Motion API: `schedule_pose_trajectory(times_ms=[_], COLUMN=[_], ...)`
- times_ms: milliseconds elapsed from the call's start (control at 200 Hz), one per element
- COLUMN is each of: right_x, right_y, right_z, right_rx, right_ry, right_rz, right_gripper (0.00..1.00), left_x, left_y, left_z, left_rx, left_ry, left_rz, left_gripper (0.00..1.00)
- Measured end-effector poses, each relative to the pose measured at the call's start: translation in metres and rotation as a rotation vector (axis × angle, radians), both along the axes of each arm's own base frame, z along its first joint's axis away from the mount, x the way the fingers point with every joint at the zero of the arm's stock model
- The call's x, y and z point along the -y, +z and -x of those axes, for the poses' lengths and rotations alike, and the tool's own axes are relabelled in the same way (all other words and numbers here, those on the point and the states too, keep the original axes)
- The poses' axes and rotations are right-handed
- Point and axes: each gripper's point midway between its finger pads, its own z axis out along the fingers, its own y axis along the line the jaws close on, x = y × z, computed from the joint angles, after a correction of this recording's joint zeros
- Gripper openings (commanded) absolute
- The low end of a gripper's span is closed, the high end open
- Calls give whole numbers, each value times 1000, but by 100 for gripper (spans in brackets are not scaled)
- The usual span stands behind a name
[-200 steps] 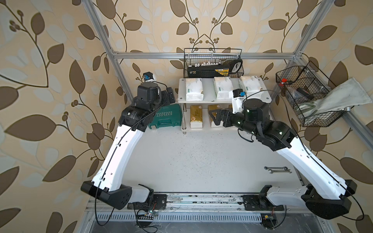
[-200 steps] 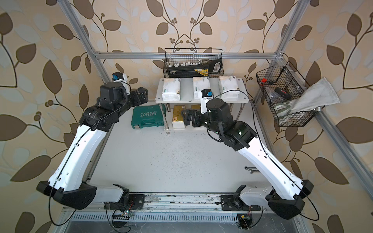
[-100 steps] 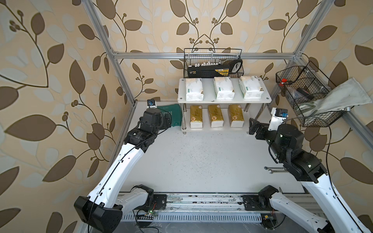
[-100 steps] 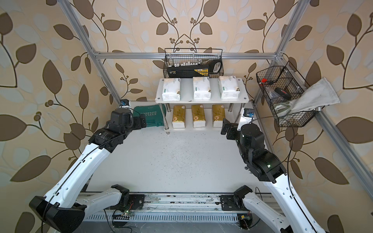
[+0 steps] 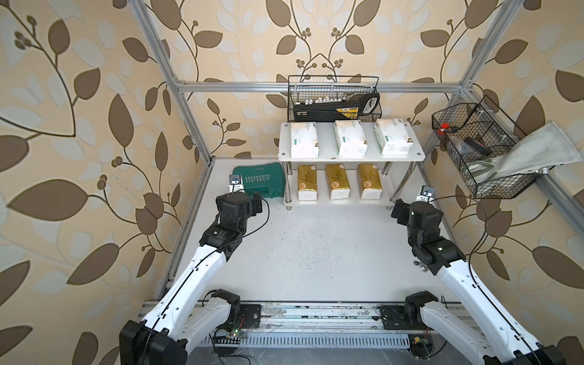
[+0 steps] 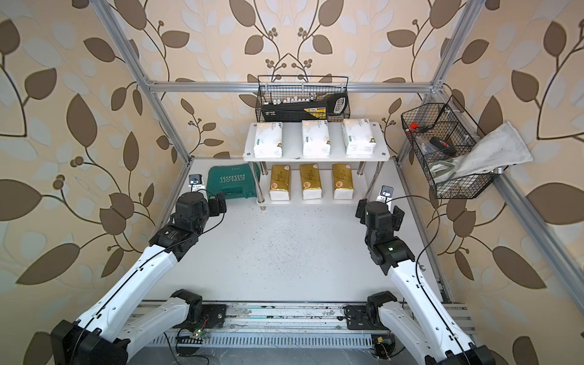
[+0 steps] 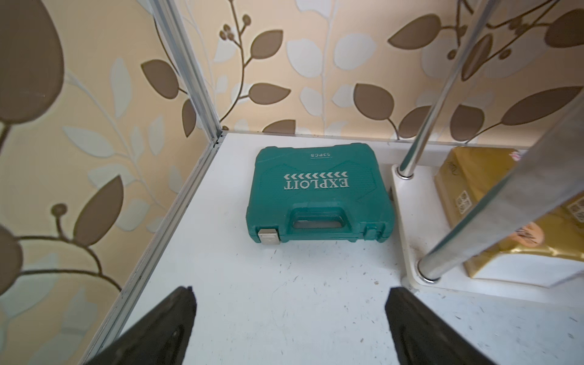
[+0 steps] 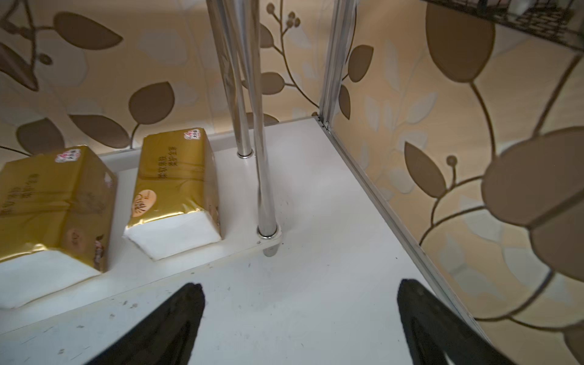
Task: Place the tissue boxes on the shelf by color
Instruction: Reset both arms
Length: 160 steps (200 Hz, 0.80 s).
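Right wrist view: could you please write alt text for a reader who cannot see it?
Two gold tissue packs lie side by side on the lower board of the white shelf, next to its chrome legs. The right gripper, open and empty, hovers over the white table.

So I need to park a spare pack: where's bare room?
Bare: the table in front of the shelf, between left gripper and right gripper; a narrower strip between shelf leg and frame rail. Crowded: three white packs on top, three gold packs below; green case beside the shelf.
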Motion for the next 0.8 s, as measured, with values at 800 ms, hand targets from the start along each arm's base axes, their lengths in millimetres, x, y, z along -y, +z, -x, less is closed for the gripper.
schedule_pose_trajectory(times_ms=[800], right_x=[50], right_y=[-66], right_z=[-28], right_rx=[-56], right_ry=[-159], right_rz=[119], right_gripper=[99], left_x=[-62], left_y=[-112], left_z=[-25], left_rx=[-64], left_ry=[100], left_rz=[40], left_gripper=[99])
